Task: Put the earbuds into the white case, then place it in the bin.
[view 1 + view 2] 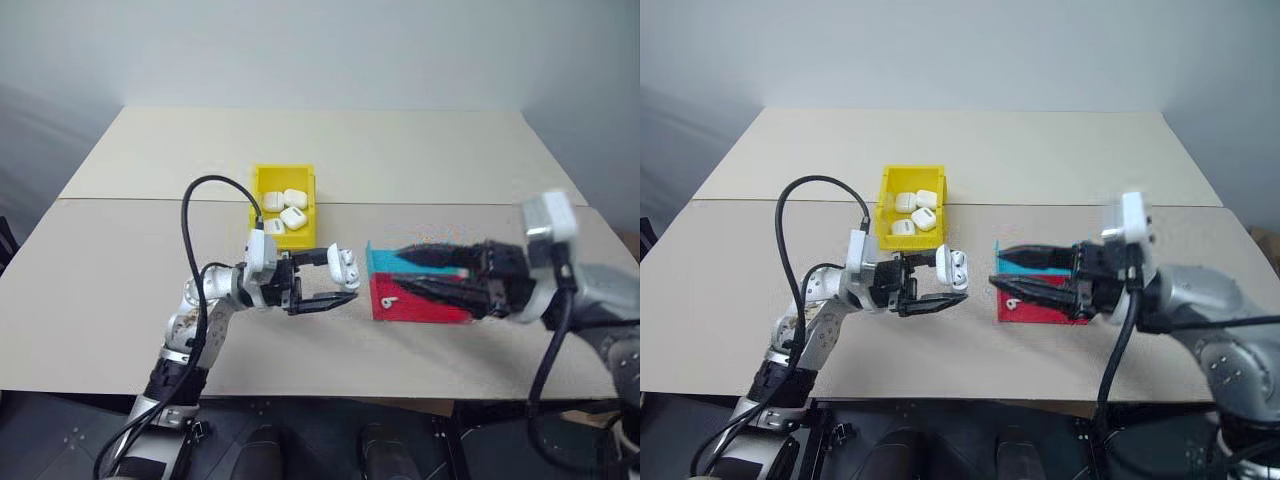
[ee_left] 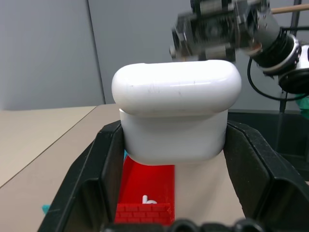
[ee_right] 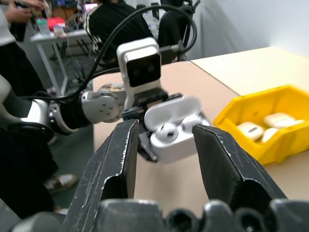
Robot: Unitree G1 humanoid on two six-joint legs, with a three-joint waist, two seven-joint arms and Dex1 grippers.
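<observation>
The left hand (image 1: 330, 285) is clamped on the white case (image 1: 344, 267), holding it above the tabletop (image 1: 130, 280) between the near edge and the middle. The case's lid is flipped open and the opening faces the right hand (image 1: 1015, 275); the right wrist view shows two earbuds (image 3: 168, 130) seated in its wells. One more earbud (image 1: 390, 299) lies in the red-and-blue tray (image 1: 385, 262), which sits on the tabletop just beneath the right hand.

The right hand points level toward the case, its fingers (image 3: 118, 159) apart with nothing between them, and the case lies straight ahead of that gap, close but not touching. Since the earbuds appear to be in, the next move likely turns on closing the lid, and the right hand is the one placed to press it.

The bin (image 1: 268, 178) stands beyond the left hand, toward the middle of the tabletop, with several closed cases (image 1: 293, 217) already inside. The left hand is much the nearer to it.
</observation>
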